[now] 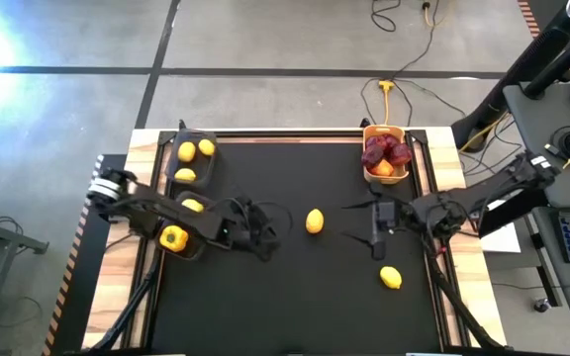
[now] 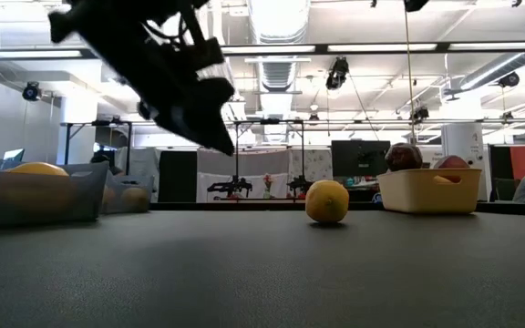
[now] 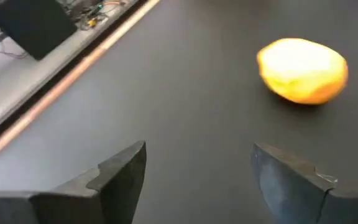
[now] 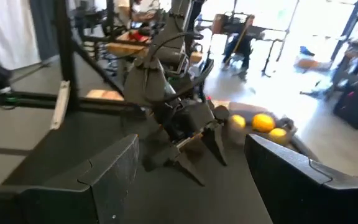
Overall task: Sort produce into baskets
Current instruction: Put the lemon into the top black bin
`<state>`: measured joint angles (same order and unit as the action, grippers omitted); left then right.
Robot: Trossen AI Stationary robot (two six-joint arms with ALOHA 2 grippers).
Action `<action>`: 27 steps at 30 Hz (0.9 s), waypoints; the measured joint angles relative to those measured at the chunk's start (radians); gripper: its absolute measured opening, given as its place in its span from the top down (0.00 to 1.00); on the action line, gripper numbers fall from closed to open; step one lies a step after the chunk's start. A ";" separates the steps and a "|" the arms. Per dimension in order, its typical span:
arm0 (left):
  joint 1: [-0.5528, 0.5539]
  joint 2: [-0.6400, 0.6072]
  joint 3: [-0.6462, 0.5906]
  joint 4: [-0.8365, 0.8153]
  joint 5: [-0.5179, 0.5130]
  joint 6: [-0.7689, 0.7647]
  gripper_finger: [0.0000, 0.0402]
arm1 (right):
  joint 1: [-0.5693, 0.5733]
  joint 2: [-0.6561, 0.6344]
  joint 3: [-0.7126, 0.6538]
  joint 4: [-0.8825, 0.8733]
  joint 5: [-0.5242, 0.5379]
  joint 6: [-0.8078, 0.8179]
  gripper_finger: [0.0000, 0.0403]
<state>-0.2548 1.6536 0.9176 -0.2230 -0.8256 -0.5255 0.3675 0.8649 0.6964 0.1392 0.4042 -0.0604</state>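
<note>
black mat (image 1: 265,297) across the table, largest thing in sight, wooden edges at both sides. left arm reaching in from the left edge, left gripper (image 1: 265,240) lifted above the mat near the middle, fingers (image 3: 120,177) spread apart with nothing between them, only bare mat in the gap. right arm stretched in from the right edge, right gripper (image 1: 377,220) over the mat right of centre, fingers (image 4: 114,171) parted and empty. black mesh basket (image 1: 191,158) at the far left corner, several yellow pieces inside. yellow-orange basket (image 1: 385,158) at the far right corner, dark red and reddish fruit heaped in it. yellow bell pepper (image 1: 173,237) by the left arm, partly under it. lemon (image 1: 315,221) loose on the mat between the two grippers, just ahead of the left fingers, touched by neither. second lemon (image 1: 391,278) alone on the near right part of the mat.
</note>
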 joint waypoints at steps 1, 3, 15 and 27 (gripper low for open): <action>-0.007 0.029 0.000 0.045 -0.001 0.000 0.34 | 0.007 -0.001 -0.001 -0.003 0.000 0.007 0.29; -0.008 0.078 0.000 0.148 0.013 -0.002 0.34 | 0.016 0.010 -0.002 0.004 0.000 0.004 0.29; 0.044 0.277 0.000 0.784 0.153 0.072 0.15 | 0.016 0.080 0.002 0.033 0.098 -0.003 0.29; 0.061 0.465 0.130 0.960 0.117 0.159 0.07 | 0.016 0.081 0.003 0.046 0.110 -0.003 0.29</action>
<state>-0.1936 2.1187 1.0480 0.7372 -0.7084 -0.3666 0.3836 0.9459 0.6992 0.1856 0.5144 -0.0631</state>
